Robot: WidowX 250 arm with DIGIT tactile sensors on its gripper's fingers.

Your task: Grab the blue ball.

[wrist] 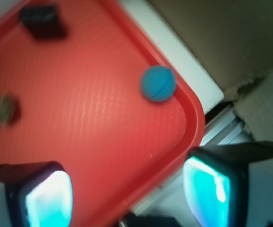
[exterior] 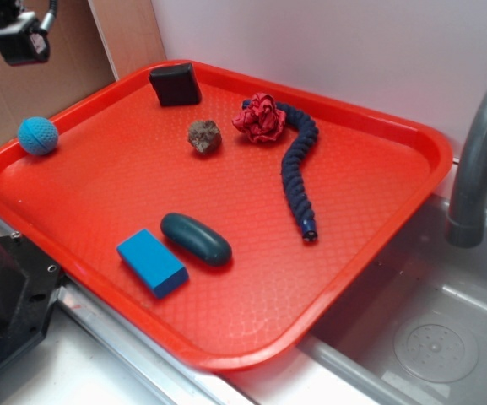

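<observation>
Resting at the red tray's (exterior: 370,110) left rim, one blue ball (exterior: 38,135) lies apart from the wide-open, empty gripper (wrist: 127,191). Also aboard: one blue block (exterior: 151,262), teal capsule (exterior: 196,238), brown lump (exterior: 204,136), black block (exterior: 175,84).

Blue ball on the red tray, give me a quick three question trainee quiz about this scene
1. True or false: the blue ball sits near the rim of the red tray.
2. Which lies right beside the blue block? A) black block B) teal capsule C) brown lump
3. In the wrist view, is the tool open or shut, and is it touching the ball?

Key:
1. True; it lies close to the tray's edge.
2. B, the teal capsule.
3. Open, with its fingers spread apart and the ball well clear of them.
</observation>
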